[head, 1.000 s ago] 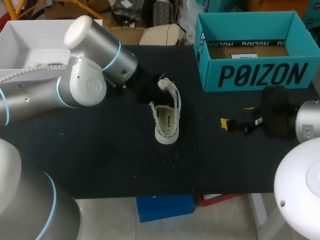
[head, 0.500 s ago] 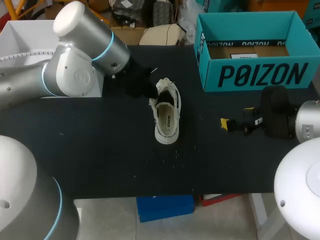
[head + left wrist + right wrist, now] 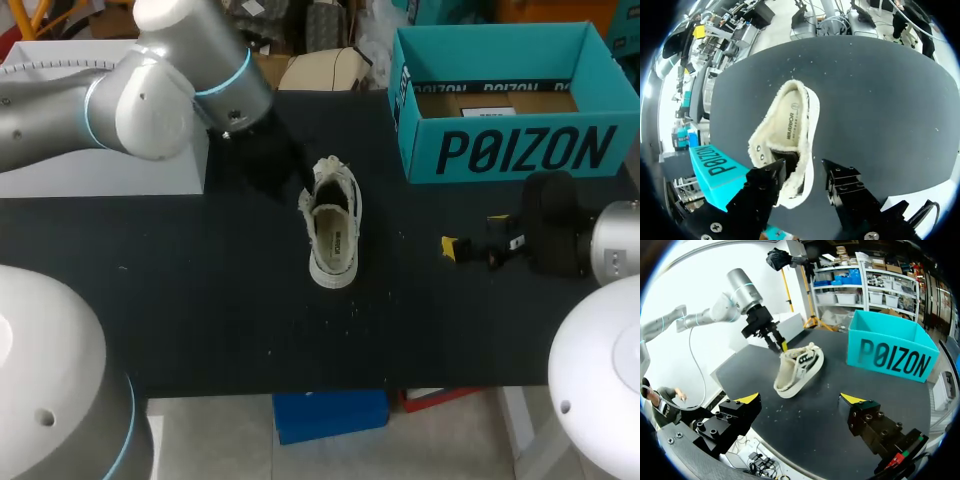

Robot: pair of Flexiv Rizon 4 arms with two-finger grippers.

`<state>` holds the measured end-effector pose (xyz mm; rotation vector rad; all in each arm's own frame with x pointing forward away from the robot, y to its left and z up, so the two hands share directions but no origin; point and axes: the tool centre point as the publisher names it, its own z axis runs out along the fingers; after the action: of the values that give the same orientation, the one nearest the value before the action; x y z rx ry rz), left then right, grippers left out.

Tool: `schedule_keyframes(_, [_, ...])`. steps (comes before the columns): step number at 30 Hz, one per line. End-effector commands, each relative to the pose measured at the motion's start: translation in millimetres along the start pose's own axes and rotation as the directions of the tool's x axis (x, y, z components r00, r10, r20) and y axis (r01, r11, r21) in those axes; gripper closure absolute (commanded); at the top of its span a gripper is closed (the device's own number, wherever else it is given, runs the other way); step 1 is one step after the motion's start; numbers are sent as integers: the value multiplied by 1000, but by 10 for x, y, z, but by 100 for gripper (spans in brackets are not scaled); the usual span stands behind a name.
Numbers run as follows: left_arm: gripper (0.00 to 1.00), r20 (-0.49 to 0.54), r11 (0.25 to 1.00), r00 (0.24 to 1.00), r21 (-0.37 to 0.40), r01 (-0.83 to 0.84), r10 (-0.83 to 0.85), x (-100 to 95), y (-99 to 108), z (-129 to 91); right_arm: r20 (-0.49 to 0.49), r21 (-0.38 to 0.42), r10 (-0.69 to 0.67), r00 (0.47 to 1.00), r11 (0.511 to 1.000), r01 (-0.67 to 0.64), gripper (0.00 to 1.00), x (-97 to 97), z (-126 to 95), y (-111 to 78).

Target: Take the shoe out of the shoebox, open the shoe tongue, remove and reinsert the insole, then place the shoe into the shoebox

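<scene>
Since the shoe (image 3: 333, 235) is awaiting opening, the left gripper (image 3: 805, 171) is hovering, fingers parted, at its front. The right gripper (image 3: 800, 399) is hanging wide open.

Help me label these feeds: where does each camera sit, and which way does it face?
Head view: above, behind; looks down on table, left arm, right arm.
Left wrist view: looks down past left gripper onto shoe.
Right wrist view: low, past right gripper toward shoe, box, left arm.
All three share the shoe.

You see the white shoe (image 3: 333, 235) upright on its sole mid-tabletop (image 3: 200, 300), well apart from the open teal shoebox (image 3: 520, 150).
</scene>
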<state>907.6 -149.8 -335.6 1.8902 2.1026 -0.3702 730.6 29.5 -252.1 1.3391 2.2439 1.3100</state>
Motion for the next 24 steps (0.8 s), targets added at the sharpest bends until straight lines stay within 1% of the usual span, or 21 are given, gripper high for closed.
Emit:
schedule_keyframes(1, [39, -17, 1000, 1000, 1, -5, 5, 1, -31, 75, 2, -4, 1, 1000, 1000, -1, 0, 8, 10, -16])
schedule_keyframes(4, [43, -38, 1000, 999, 14, -12, 12, 70, -110, 163, 2, -4, 1, 1000, 1000, -1, 0, 8, 10, -16])
schedule_keyframes(8, [47, -59, 1000, 998, 31, 4, -2, 179, -131, 281, 2, -4, 1, 1000, 1000, -1, 0, 8, 10, -16])
schedule_keyframes(12, [45, -46, 998, 999, 61, 20, -18, 217, -120, 368, 2, -4, 1, 1000, 1000, -1, 0, 8, 10, -16])
schedule_keyframes(15, [40, -47, 998, 999, 61, 18, -16, 219, -91, 435, 2, -4, 1, 1000, 1000, -1, 0, 8, 10, -16])
schedule_keyframes(17, [39, -62, 999, 998, 51, 1, 2, 217, -64, 498, 2, -4, 1, 1000, 1000, -1, 0, 8, 10, -16])
schedule_keyframes(22, [44, -63, 998, 998, 60, -12, 16, 169, -10, 617, 2, -4, 1, 1000, 1000, -1, 0, 8, 10, -16])
schedule_keyframes(24, [44, -67, 998, 997, 57, -24, 28, 150, 12, 649, 2, -4, 1, 1000, 1000, -1, 0, 8, 10, -16])
